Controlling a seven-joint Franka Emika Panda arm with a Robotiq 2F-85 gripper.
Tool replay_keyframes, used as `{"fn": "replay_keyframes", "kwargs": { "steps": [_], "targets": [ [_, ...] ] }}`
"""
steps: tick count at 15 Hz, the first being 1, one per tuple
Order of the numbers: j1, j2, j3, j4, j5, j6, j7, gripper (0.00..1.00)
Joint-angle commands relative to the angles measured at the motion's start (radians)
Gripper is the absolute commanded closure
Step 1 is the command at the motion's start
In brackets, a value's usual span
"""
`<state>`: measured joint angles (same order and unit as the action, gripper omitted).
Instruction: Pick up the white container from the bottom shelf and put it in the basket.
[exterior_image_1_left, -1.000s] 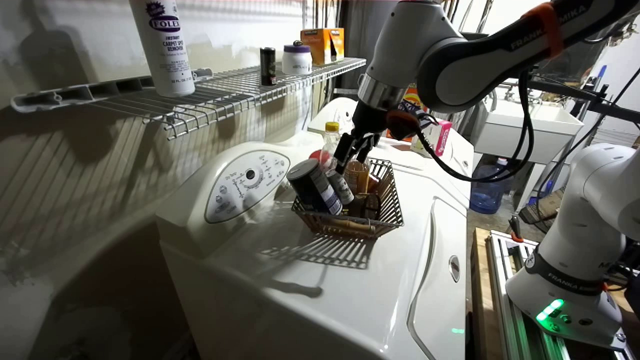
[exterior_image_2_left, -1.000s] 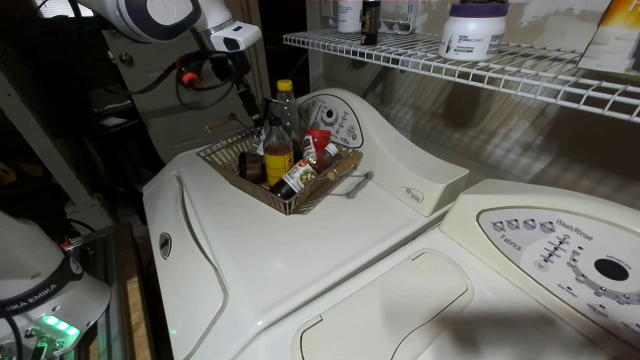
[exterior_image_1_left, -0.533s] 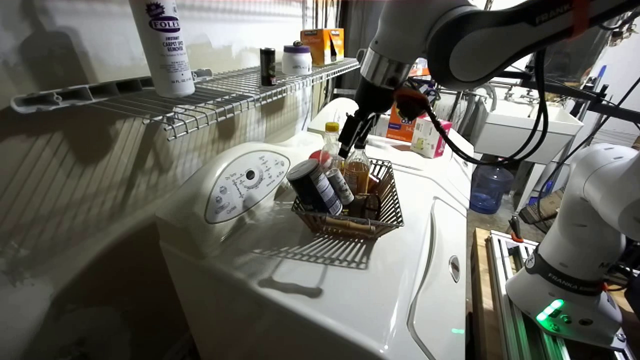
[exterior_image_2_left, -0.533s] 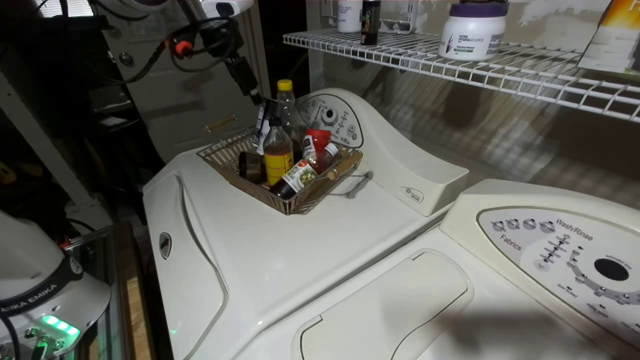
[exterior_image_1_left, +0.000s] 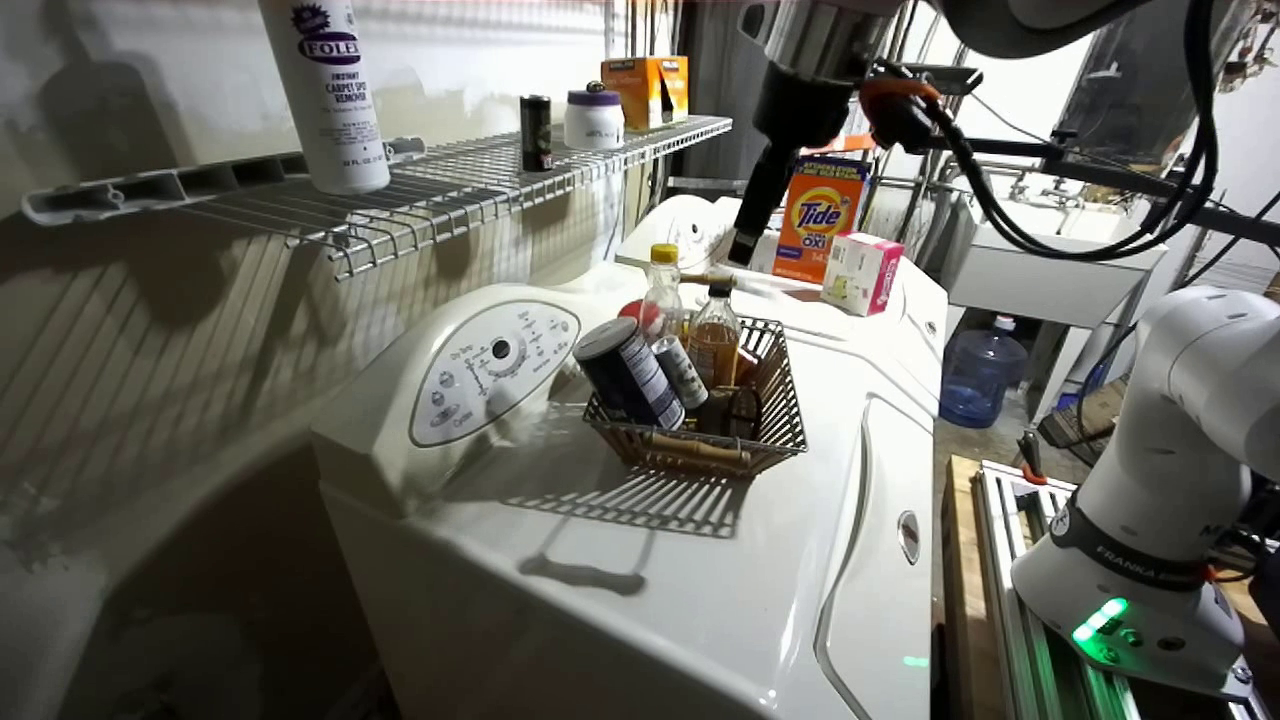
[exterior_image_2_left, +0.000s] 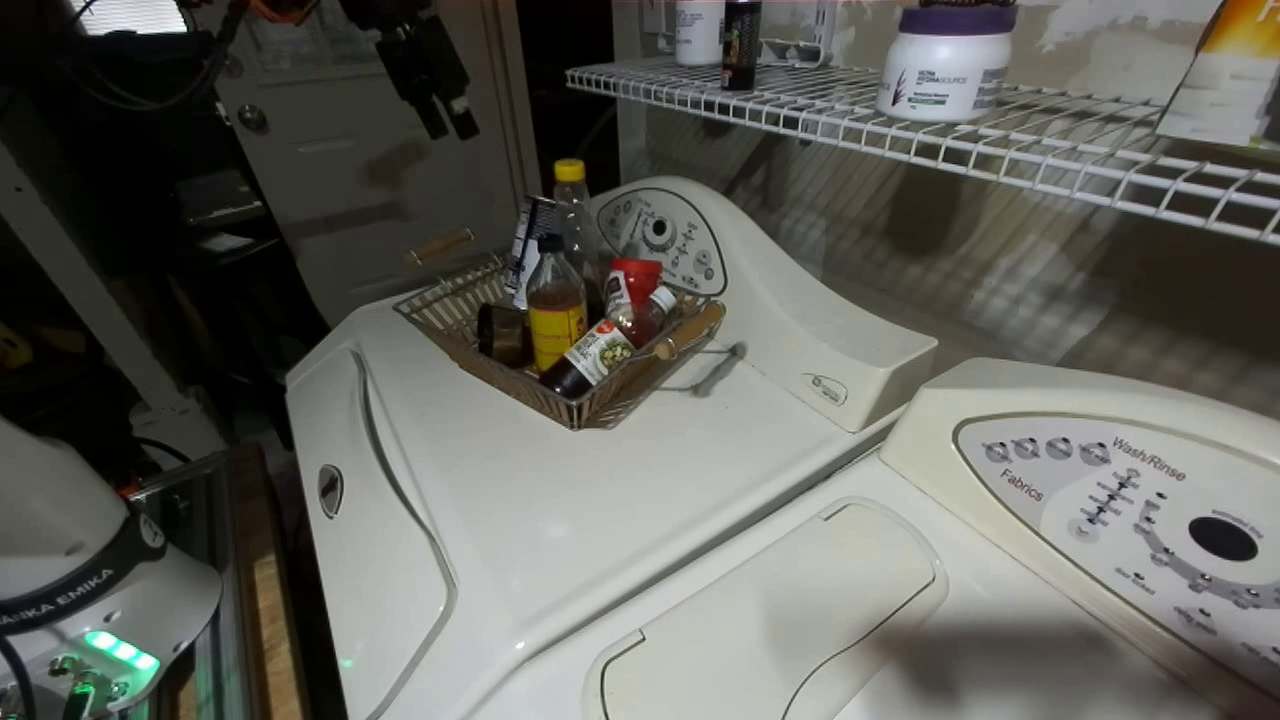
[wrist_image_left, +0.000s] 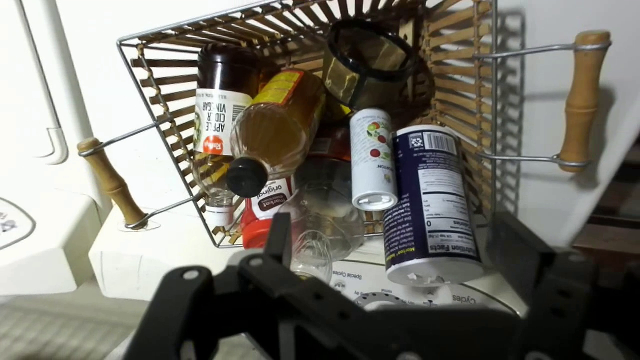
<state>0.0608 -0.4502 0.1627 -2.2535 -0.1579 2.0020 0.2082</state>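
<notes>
The white container (wrist_image_left: 374, 155), a small pale canister, lies tilted in the brown basket (wrist_image_left: 457, 67), against a larger dark blue can (wrist_image_left: 432, 200). In an exterior view the container (exterior_image_1_left: 680, 372) sits among bottles inside the basket (exterior_image_1_left: 790, 390). In another exterior view it is hidden behind bottles in the basket (exterior_image_2_left: 470, 362). My gripper (wrist_image_left: 392, 240) is open and empty, its fingers spread wide in the wrist view. In both exterior views the gripper (exterior_image_1_left: 743, 245) (exterior_image_2_left: 450, 122) hangs above the basket, apart from everything in it. The wire shelf (exterior_image_1_left: 480, 205) runs along the wall.
A tall white bottle (exterior_image_1_left: 335, 110), a thin dark can (exterior_image_1_left: 536, 133), a white tub (exterior_image_1_left: 594, 120) and an orange box (exterior_image_1_left: 645, 90) stand on the shelf. Tall bottles (exterior_image_2_left: 570, 215) and wooden handles (exterior_image_2_left: 690, 332) rise from the basket. A Tide box (exterior_image_1_left: 820, 220) stands behind.
My gripper has moved up and away from the basket, from close over its contents to well above them. The white container has stayed in the basket.
</notes>
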Motion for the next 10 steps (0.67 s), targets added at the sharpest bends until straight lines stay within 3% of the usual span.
{"fn": "replay_keyframes", "kwargs": {
  "steps": [1, 10],
  "targets": [
    [0.025, -0.018, -0.013, 0.044, 0.027, -0.076, -0.07, 0.0],
    [0.022, -0.015, -0.008, 0.037, 0.011, -0.05, -0.078, 0.0]
  ]
}}
